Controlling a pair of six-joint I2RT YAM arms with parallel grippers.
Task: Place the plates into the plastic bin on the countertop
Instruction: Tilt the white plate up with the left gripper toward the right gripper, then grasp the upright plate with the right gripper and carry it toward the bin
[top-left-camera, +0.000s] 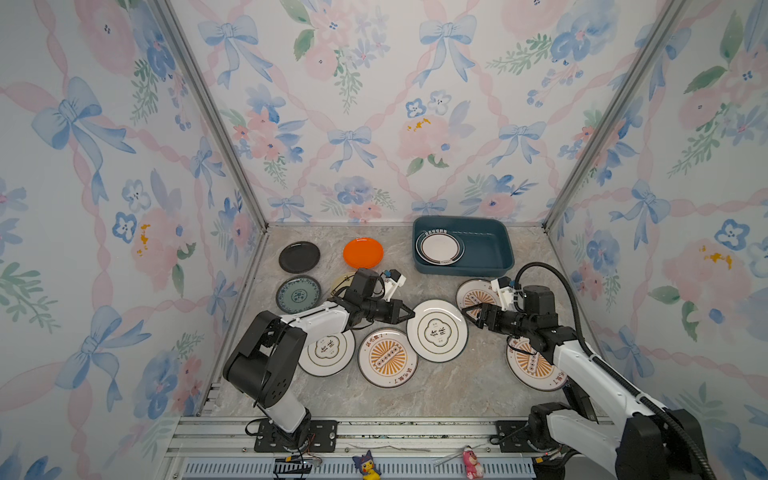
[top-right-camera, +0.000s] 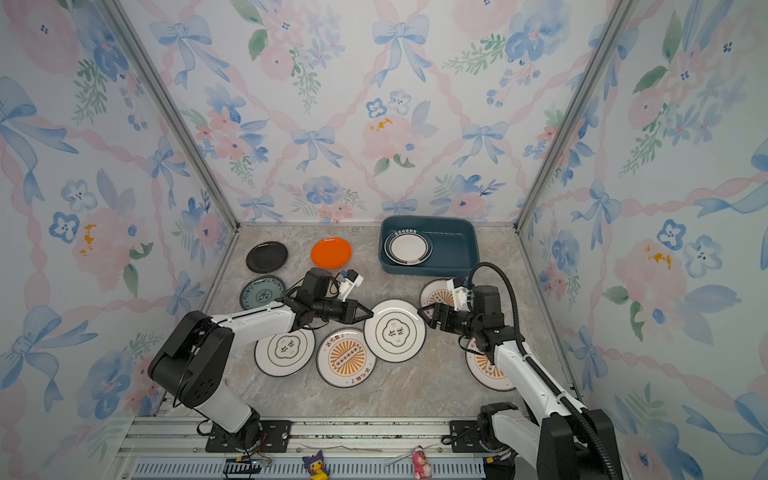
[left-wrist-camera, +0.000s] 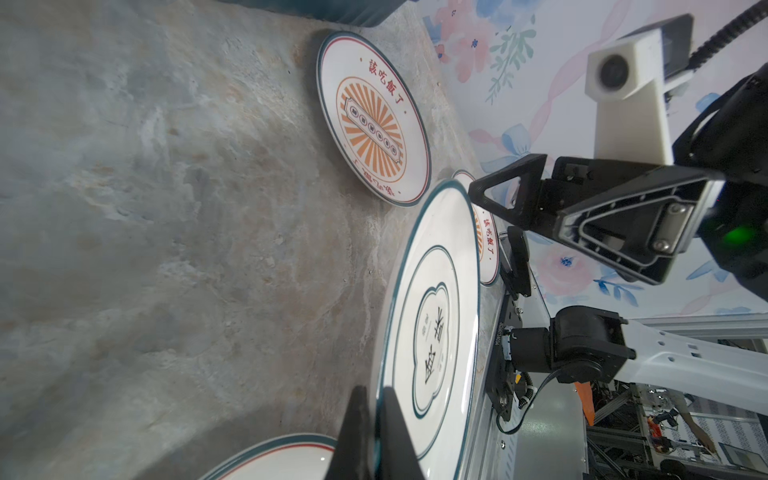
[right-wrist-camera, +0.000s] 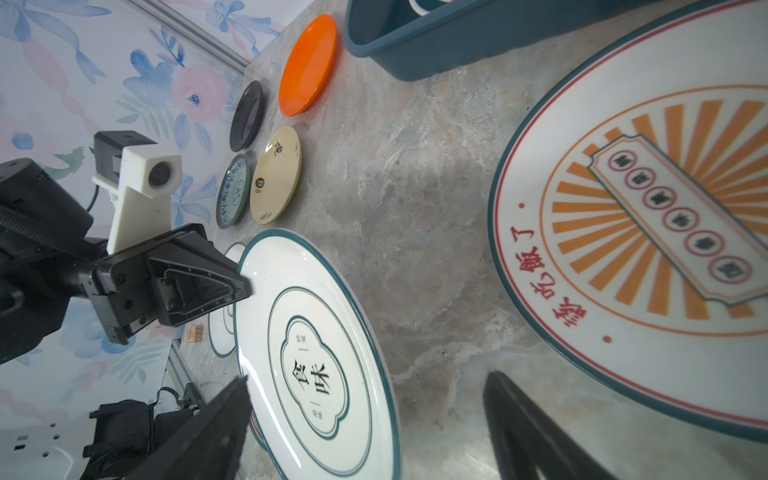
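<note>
Left pincer (top-left-camera: 410, 313) is clamped on the rim of the large white round plate with cloud emblem (top-left-camera: 437, 331). The plate is tilted, mid-counter. Right pincer (top-left-camera: 469, 319) has its jaws apart just beside that plate's opposite rim, gripping nothing. Dark teal-blue rectangular plastic bin (top-left-camera: 500, 266) sits back right on the beige marble-patterned counter (top-left-camera: 449, 388) and holds one navy-rimmed white plate (top-left-camera: 439, 248). White orange-sunburst plate (top-left-camera: 387, 357), small black plate (top-left-camera: 299, 257), small orange plate (top-left-camera: 363, 252) and teal-patterned plate (top-left-camera: 298, 294) lie outside it.
</note>
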